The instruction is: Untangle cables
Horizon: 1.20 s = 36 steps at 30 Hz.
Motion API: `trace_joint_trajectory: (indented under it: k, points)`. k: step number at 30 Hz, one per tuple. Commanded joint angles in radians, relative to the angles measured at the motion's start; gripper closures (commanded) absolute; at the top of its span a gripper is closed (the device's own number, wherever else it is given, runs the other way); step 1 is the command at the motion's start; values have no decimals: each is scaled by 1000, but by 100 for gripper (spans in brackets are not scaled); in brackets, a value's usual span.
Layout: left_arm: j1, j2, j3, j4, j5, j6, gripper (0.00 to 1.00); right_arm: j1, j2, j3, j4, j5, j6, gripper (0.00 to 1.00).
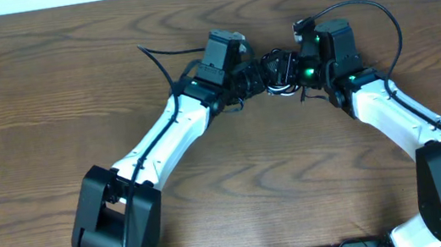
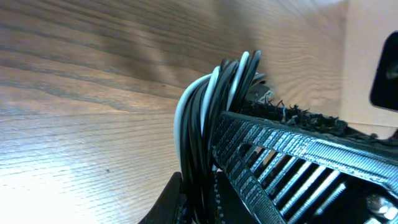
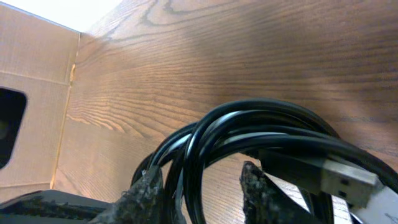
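wood table: left tool clamps cables; right tool apart around them.

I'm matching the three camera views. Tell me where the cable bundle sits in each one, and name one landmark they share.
Overhead: the cable bundle sits upper centre, between the left gripper and the right gripper.
Left wrist: centre, black and white strands rising from the bottom edge.
Right wrist: lower centre, black loops between the fingers, a plug at lower right.
Shared landmark: the wooden table under it.
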Motion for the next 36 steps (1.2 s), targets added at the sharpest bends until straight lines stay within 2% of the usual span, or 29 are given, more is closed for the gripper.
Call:
trace_joint_trajectory:
  k: [1, 2, 3, 6, 13, 18, 21, 25, 30, 31, 32, 34, 35, 36]
  points:
    - [19, -4, 9, 55, 244, -26, 92, 31, 13, 12, -19, 6, -2, 67]
    - [31, -4, 9, 63, 270, -30, 92, 31, 13, 12, -19, 7, -2, 75]
    - [43, -4, 9, 65, 293, -32, 93, 31, 13, 12, -19, 7, -2, 87]
    - [63, -4, 9, 65, 341, -32, 92, 31, 13, 12, -10, 8, -3, 99]
    - [64, -4, 9, 51, 338, 20, 93, 9, 9, 12, 64, -65, -10, 99]
    - [64, -4, 8, -74, 159, 49, 93, -62, -12, 12, 214, -300, 21, 99]
    - [64, -4, 6, -110, 112, 65, 93, -124, -15, 12, 346, -456, 146, 99]
    - [64, -4, 6, -113, 113, 111, 93, -208, -15, 12, 468, -542, 321, 99]
    - [64, -4, 6, -120, 116, 180, 93, -279, -15, 12, 502, -521, 344, 99]
    - [64, -4, 6, -120, 117, 183, 93, -283, -15, 12, 482, -500, 320, 95]
    - [64, -4, 6, -120, 117, 183, 93, -284, -15, 12, 450, -466, 287, 80]
    - [64, -4, 6, -120, 117, 183, 92, -282, -15, 12, 369, -399, 235, 43]
    - [64, -4, 6, -120, 116, 183, 93, -278, -15, 12, 360, -400, 203, 37]
    - [64, -4, 6, -120, 117, 183, 93, -272, -15, 12, 356, -406, 178, 37]
